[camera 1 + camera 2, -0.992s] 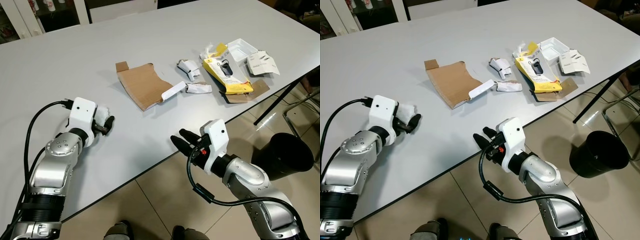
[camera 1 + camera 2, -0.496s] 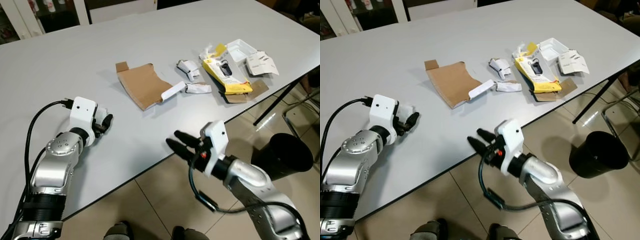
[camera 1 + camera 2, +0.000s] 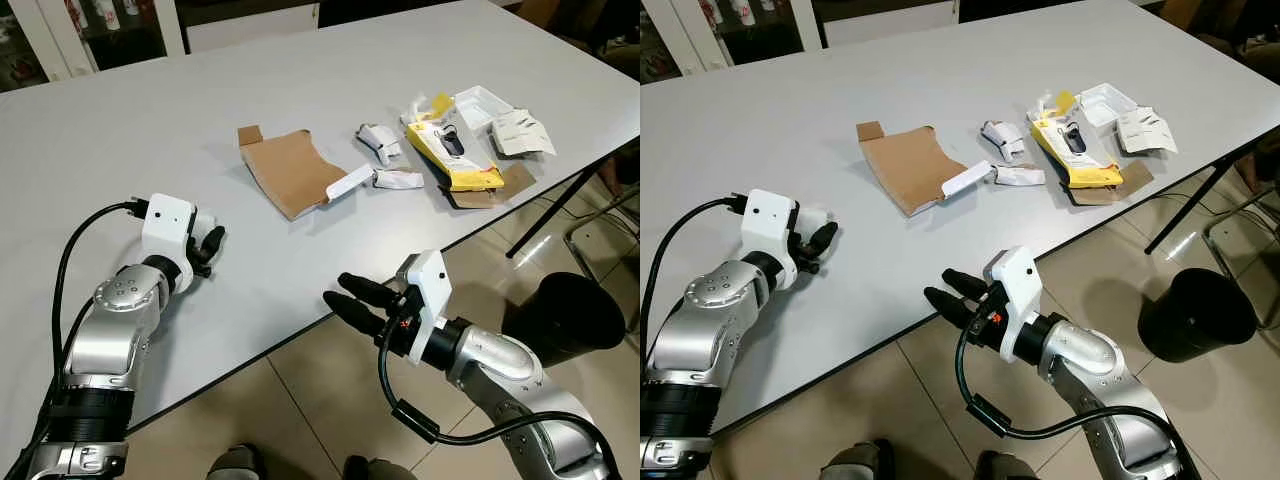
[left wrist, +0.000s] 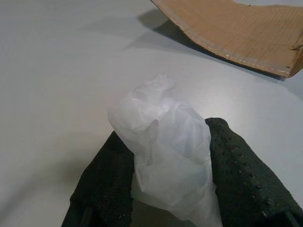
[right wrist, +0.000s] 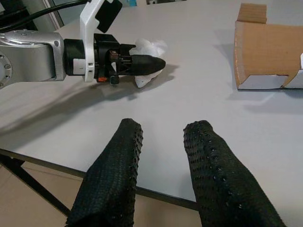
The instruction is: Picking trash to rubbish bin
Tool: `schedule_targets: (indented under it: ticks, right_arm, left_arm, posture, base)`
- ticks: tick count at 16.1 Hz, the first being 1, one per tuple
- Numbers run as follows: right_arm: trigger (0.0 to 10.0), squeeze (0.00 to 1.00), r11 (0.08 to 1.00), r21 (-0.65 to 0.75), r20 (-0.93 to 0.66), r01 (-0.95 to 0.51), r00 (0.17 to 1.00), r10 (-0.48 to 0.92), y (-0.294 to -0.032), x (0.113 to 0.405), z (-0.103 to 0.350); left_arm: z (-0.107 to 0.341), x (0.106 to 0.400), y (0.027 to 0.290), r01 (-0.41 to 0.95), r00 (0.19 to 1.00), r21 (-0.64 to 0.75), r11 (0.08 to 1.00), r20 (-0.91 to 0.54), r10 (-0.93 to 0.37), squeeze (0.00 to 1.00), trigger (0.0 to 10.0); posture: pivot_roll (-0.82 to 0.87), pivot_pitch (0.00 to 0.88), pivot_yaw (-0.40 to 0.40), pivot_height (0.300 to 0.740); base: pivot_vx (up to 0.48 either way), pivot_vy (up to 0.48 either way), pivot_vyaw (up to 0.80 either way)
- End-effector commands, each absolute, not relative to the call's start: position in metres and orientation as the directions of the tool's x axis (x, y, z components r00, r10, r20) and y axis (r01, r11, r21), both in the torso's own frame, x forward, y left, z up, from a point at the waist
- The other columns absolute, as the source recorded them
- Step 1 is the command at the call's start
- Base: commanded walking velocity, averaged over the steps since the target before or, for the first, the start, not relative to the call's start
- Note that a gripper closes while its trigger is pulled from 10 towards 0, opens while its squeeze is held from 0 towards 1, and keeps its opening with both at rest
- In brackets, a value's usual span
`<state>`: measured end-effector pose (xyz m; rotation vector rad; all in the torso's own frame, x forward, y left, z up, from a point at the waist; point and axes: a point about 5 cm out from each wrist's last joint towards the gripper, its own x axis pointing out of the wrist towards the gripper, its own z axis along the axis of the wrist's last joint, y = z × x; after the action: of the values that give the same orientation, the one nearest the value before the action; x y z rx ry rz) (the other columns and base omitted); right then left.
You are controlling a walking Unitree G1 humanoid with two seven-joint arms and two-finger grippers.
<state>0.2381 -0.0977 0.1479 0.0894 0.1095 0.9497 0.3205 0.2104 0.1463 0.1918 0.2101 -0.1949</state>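
A crumpled white paper wad (image 4: 163, 151) rests on the grey table (image 3: 300, 60) at its left front. My left gripper (image 3: 208, 248) is shut on it, with one black finger pressed to each side (image 4: 106, 184). The wad (image 5: 147, 52) also peeks out past that gripper in the right wrist view. My right gripper (image 3: 347, 297) hovers open and empty just off the table's front edge, pointing left toward the wad. A black rubbish bin (image 3: 572, 318) stands on the floor at the right, beyond the table.
More trash lies mid-table: a brown cardboard piece (image 3: 290, 170), two small white scraps (image 3: 378, 140), a yellow package (image 3: 455, 152), a white tray (image 3: 485, 100) and a leaflet (image 3: 522, 130). A chair frame (image 3: 610, 215) stands near the bin.
My left fingers have closed tighter round the wad, hiding most of it. My right gripper has swung left and slightly up, fingers spread.
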Motion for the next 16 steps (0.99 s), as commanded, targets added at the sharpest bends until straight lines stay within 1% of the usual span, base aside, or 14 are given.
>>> schedule_targets:
  ticks: [1, 7, 11, 12, 14, 15, 16]
  right_arm:
    - [10.0, 0.00, 0.573, 0.105, -0.040, -0.813, 0.572, 0.819, -0.099, 0.239, 0.151]
    - [10.0, 0.00, 0.588, 0.089, -0.039, -0.804, 0.587, 0.808, -0.101, 0.241, 0.152]
    - [10.0, 0.00, 0.613, 0.072, -0.037, -0.787, 0.612, 0.790, -0.102, 0.243, 0.152]
    - [10.0, 0.00, 0.634, 0.060, -0.031, -0.771, 0.634, 0.773, -0.103, 0.245, 0.153]
    - [10.0, 0.00, 0.725, 0.039, 0.010, -0.687, 0.726, 0.688, -0.107, 0.252, 0.157]
    - [10.0, 0.00, 0.751, 0.043, 0.026, -0.659, 0.752, 0.658, -0.108, 0.253, 0.158]
    - [10.0, 0.00, 0.804, 0.033, 0.045, -0.594, 0.804, 0.593, -0.110, 0.255, 0.162]
  left_arm:
    - [0.149, 0.320, 0.207, 0.234, 0.957, 0.159, 0.959, -0.210, -0.199, 0.00, 0.0]
    - [0.149, 0.320, 0.204, 0.244, 0.955, 0.147, 0.959, -0.205, -0.212, 0.00, 0.0]
    - [0.148, 0.318, 0.197, 0.269, 0.950, 0.116, 0.956, -0.197, -0.243, 0.00, 0.0]
    - [0.149, 0.316, 0.195, 0.274, 0.949, 0.102, 0.956, -0.190, -0.251, 0.00, 0.0]
    - [0.156, 0.308, 0.185, 0.291, 0.948, 0.052, 0.955, -0.152, -0.280, 0.00, 0.0]
    - [0.160, 0.304, 0.182, 0.291, 0.949, 0.036, 0.956, -0.134, -0.284, 0.00, 0.0]
    - [0.171, 0.296, 0.175, 0.278, 0.958, 0.017, 0.960, -0.080, -0.276, 0.00, 0.0]
  posture:
    - [0.01, 0.117, -0.062, 0.740]
    - [0.01, 0.113, -0.059, 0.740]
    - [0.01, 0.109, -0.058, 0.740]
    - [0.00, 0.108, -0.055, 0.740]
    - [0.00, 0.102, -0.045, 0.740]
    - [0.00, 0.097, -0.037, 0.740]
    - [0.00, 0.097, -0.037, 0.740]
  base:
    - [0.000, 0.000, 0.00]
    - [0.000, 0.000, 0.00]
    - [0.000, 0.000, 0.00]
    - [0.000, 0.000, 0.00]
    - [0.000, 0.000, 0.00]
    - [0.000, 0.000, 0.00]
    - [0.000, 0.000, 0.00]
